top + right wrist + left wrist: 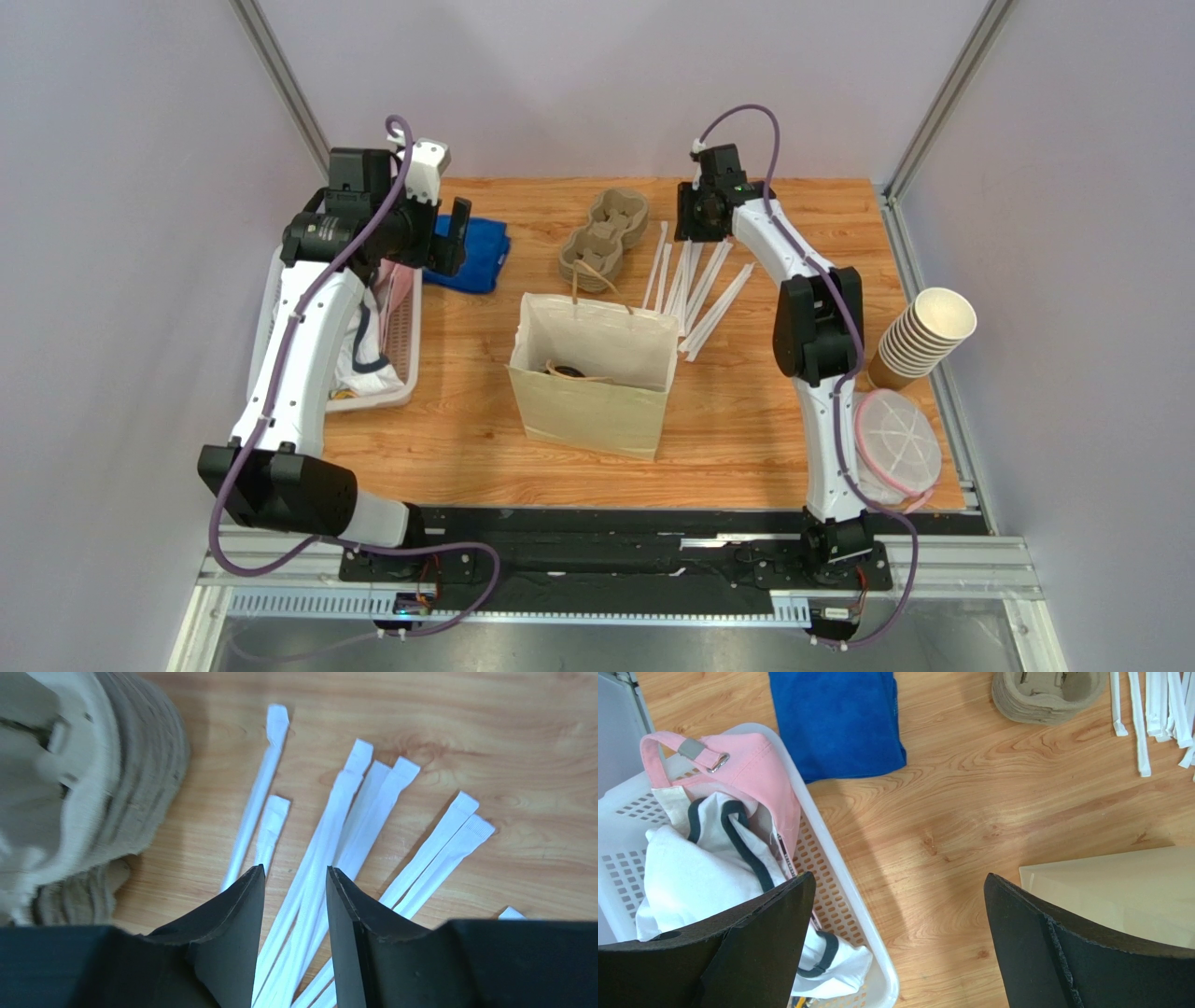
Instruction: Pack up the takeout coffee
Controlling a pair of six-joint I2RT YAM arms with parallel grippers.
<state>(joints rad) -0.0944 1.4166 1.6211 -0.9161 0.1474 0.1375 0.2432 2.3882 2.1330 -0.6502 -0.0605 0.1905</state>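
- The left gripper [899, 882] hung with its fingers spread as wide as they go and nothing between them, over the bare wood beside the rim of a white basket [878, 966].
- In that basket lay a pink cap [752, 763] on top of white clothing with dark trim; a folded blue cloth [836, 721] lay on the table just beyond it.
- The right gripper [296, 875] stood at the far side of the table, its fingers parted by a narrow gap and closed on nothing. It was just above a fan of white paper-wrapped straws [365, 812].
- A stack of grey-brown cardboard cup carriers [84, 777] sat just left of the straws.
- A tan paper bag [589, 406] stood upright and open near the middle of the table, between the two arms.
- Low inside the bag, against its front wall, showed a dark rounded shape [568, 371] with a brown edge. It was too small to tell whether this was the coffee cup and its black lid or a bag handle folded in.
- An upright stack of lidless cups [926, 333] with white insides stood at the right edge.
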